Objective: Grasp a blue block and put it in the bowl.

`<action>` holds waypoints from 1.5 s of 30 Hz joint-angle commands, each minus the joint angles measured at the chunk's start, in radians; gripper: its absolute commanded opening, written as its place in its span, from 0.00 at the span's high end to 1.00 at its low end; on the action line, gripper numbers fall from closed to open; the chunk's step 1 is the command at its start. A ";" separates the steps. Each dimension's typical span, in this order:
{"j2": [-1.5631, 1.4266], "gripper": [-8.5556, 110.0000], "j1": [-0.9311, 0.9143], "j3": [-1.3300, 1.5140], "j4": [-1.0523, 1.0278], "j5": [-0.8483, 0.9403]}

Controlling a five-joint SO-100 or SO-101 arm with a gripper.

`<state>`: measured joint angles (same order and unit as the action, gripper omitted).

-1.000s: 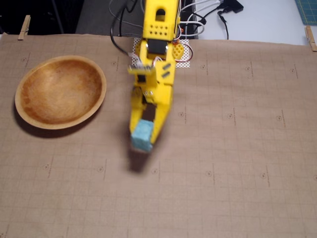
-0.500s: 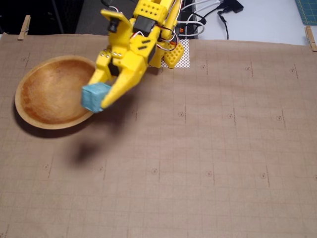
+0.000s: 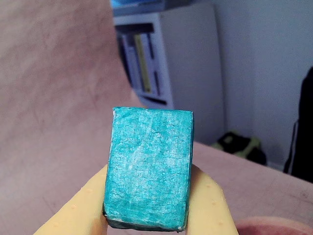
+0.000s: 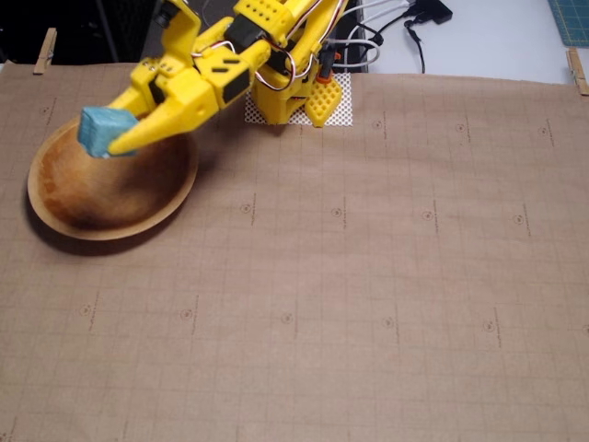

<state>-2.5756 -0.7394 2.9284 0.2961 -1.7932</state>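
The blue block [image 3: 149, 169] fills the middle of the wrist view, clamped between my two yellow fingers [image 3: 208, 205]. In the fixed view my yellow gripper [image 4: 109, 136] is shut on the blue block [image 4: 99, 132] and holds it in the air over the upper left part of the wooden bowl [image 4: 110, 189]. The block does not touch the bowl. A reddish edge of the bowl [image 3: 274, 227] shows at the bottom right of the wrist view.
The arm's base [image 4: 294, 92] stands at the back of the table on a white mesh pad. Brown gridded paper [image 4: 368, 276] covers the table. Black cables [image 4: 405, 23] lie behind the base. A bookshelf [image 3: 146, 58] shows beyond the table.
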 commanded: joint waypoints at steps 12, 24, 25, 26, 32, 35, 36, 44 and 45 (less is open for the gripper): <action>-0.015 0.95 -0.089 0.077 0.005 -0.002; -0.018 0.96 -0.084 -0.038 -0.318 -0.003; -0.018 0.96 -0.084 -0.057 -0.347 -0.003; -0.017 0.96 -0.086 -0.072 -0.374 -0.003; -0.017 0.96 -0.087 -0.126 -0.541 -0.003; -0.017 0.96 -0.087 -0.143 -0.584 -0.003; -0.017 0.96 -0.087 -0.146 -0.592 -0.003; -0.015 0.95 -0.123 -0.158 -0.604 -0.005; -0.015 0.95 -0.137 -0.158 -0.604 -0.005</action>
<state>-2.5740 -0.8529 2.8471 -0.3129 -1.7963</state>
